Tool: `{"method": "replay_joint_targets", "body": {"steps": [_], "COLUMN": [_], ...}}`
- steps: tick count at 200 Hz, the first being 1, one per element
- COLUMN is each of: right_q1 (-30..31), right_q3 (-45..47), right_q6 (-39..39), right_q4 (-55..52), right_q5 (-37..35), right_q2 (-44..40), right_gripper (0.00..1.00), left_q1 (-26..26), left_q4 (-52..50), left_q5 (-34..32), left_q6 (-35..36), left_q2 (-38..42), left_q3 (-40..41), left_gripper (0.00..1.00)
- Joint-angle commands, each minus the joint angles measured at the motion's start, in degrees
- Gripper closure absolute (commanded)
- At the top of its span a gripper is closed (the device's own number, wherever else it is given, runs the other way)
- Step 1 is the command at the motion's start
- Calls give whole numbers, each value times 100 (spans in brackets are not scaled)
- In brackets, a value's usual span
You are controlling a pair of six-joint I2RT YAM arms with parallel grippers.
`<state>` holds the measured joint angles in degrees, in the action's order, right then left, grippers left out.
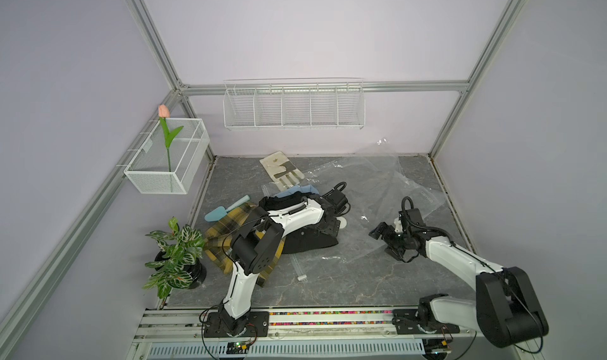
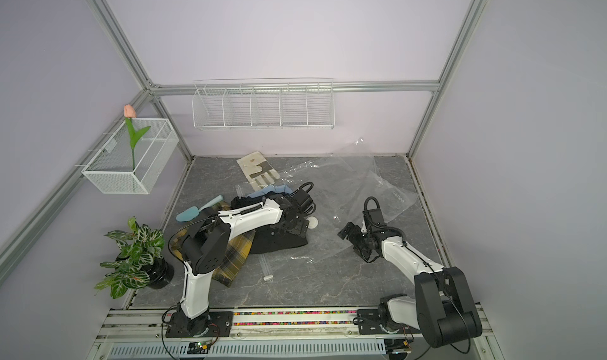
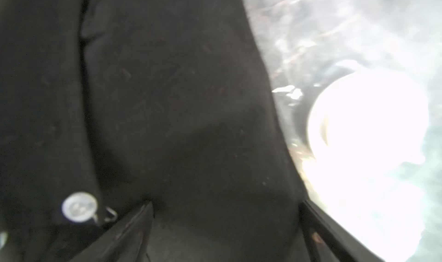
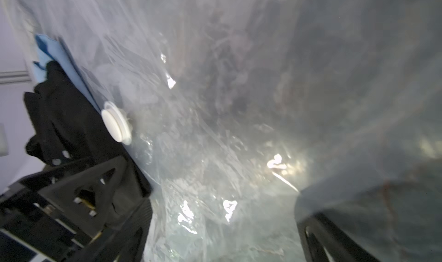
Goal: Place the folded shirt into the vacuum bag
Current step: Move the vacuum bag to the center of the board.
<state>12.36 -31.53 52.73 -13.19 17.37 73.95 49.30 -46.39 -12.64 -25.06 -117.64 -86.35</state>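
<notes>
Left gripper [image 3: 227, 204]: jaws spread, low over the black folded shirt [image 1: 312, 243].
Right gripper [image 4: 224, 208]: jaws spread above the vacuum bag [image 1: 377, 184].
Around: plaid cloth [image 1: 220, 243] and blue cloth [image 1: 303, 190] crowd the shirt, with a glove [image 1: 282, 171] and trowel [image 1: 226, 210] nearby.
Shirt: just beside the bag's white valve [image 4: 116, 122]; whether it is inside, cannot tell.
Bag: clear, crinkled, spread on the table [image 1: 328, 289].
Mesh basket [image 1: 157, 177]: holds a tulip [image 1: 163, 111].

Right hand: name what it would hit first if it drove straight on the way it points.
Most likely the clear film of the vacuum bag, which fills the wrist view ahead of the open right hand; depth is unclear.
</notes>
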Motion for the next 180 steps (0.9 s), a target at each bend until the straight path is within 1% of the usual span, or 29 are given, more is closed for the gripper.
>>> {"method": "replay_joint_targets", "body": {"steps": [1, 19, 34, 50, 61, 64, 77, 84, 94, 104, 116, 124, 136, 155, 166, 171, 180], "right_q1": [15, 29, 30, -20, -28, -193, -452, -601, -844, -1056, -1318, -1538, -1754, -1763, -1761, -1761, -1742], "right_q3": [160, -47, -100, -128, -222, -264, -517, -673, -890, -1079, -1170, -1171, -1177, -1542, -1799, -1847, -2195], "right_q6": [790, 706, 571, 221, -275, -433, -1155, -1553, -2052, -2453, -2736, -2799, -2874, -3062, -3152, -3191, -3258], "right_q4": [982, 1042, 956, 645, 224, 77, -660, -1097, -1704, -2283, -2732, -2888, -2932, -3095, -3165, -3201, -3232], "right_q5": [50, -34, -193, -315, -343, -355, -404, -462, -610, -906, -1233, -1292, -1247, -1517, -1849, -2041, -2355], "right_q2": [433, 749, 840, 801, 750, 734, 678, 642, 560, 446, 231, 99, 31, 311, 461, 526, 621], "right_gripper": [10, 23, 41, 62, 75, 77, 89, 93, 93, 93, 93, 93, 93, 93, 92, 90, 86], "left_q1": [-46, -64, -131, -318, -491, -543, -775, -898, -1065, -1210, -1385, -1480, -1598, -1625, -1596, -1568, -1489], "left_q4": [-90, -115, -187, -159, -76, -60, -18, -11, -22, -88, -196, -218, -182, -117, -111, -104, -89], "left_q5": [-291, -494, -785, -892, -912, -929, -1035, -1105, -1235, -1434, -1657, -1706, -1650, -1443, -1223, -1122, -972], "left_q6": [-52, -106, -149, -164, -183, -191, -201, -186, -160, -123, -130, -131, -134, -75, -65, -46, 1], "left_q2": [-122, -165, -173, -112, -17, 19, 130, 174, 225, 233, 233, 250, 323, 413, 464, 495, 573], "left_q3": [-104, -97, -87, 74, 283, 343, 527, 618, 708, 728, 721, 732, 743, 621, 538, 493, 421], "left_gripper": [5, 6, 6, 6, 6, 6, 5, 5, 4, 4, 3, 2, 2, 2, 2, 2, 2]}}
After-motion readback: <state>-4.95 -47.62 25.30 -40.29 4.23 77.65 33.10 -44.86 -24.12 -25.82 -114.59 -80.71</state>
